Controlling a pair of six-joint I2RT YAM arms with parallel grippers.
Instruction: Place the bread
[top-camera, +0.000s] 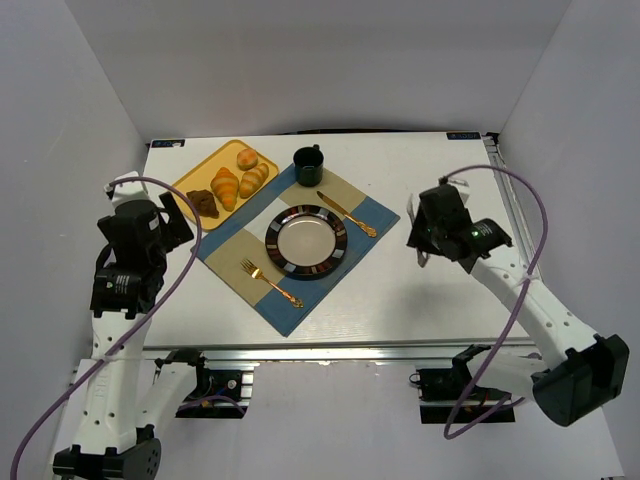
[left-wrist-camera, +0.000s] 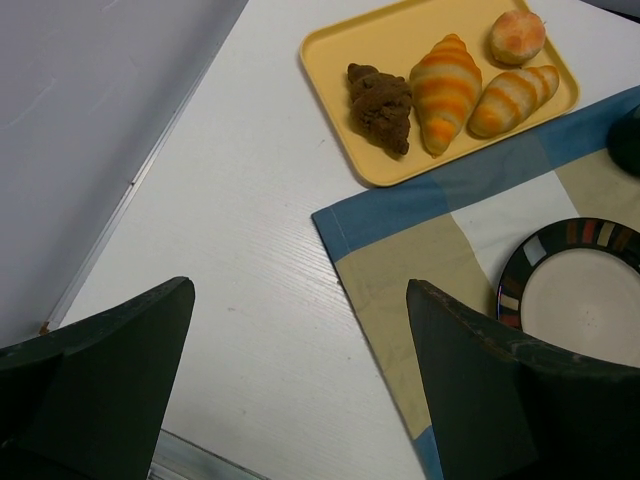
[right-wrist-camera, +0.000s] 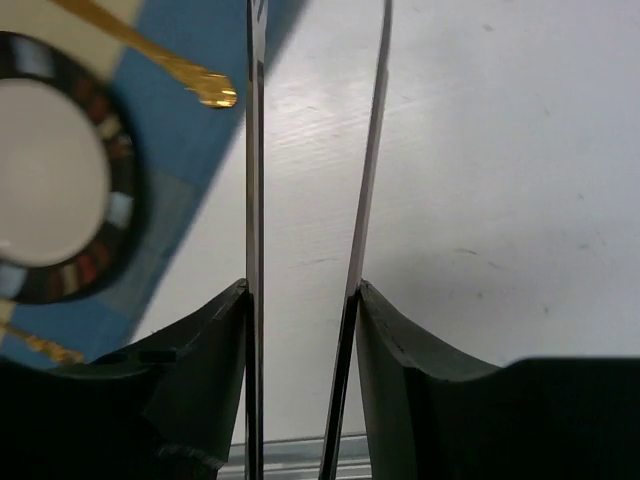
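The bread, a ridged golden-orange croissant (top-camera: 225, 187), lies on the yellow tray (top-camera: 188, 183) at the back left; the left wrist view shows it (left-wrist-camera: 445, 90) on the tray (left-wrist-camera: 330, 50) too. The striped-rim plate (top-camera: 340, 241) sits empty on the placemat, its rim in the left wrist view (left-wrist-camera: 515, 275). My left gripper (top-camera: 178, 218) is open and empty (left-wrist-camera: 300, 288), hovering near the tray's front left. My right gripper (top-camera: 418, 232) is right of the plate, its fingers (right-wrist-camera: 302, 285) pressed on two thin metal blades that look like tongs (right-wrist-camera: 255, 150), which hold nothing.
On the tray are also a dark brown pastry (top-camera: 205, 203), a pale roll (top-camera: 255, 180) and a small round bun (top-camera: 247, 158). A dark mug (top-camera: 308, 160), gold knife (top-camera: 345, 212) and gold fork (top-camera: 270, 282) lie on the blue-and-tan placemat (top-camera: 300, 305).
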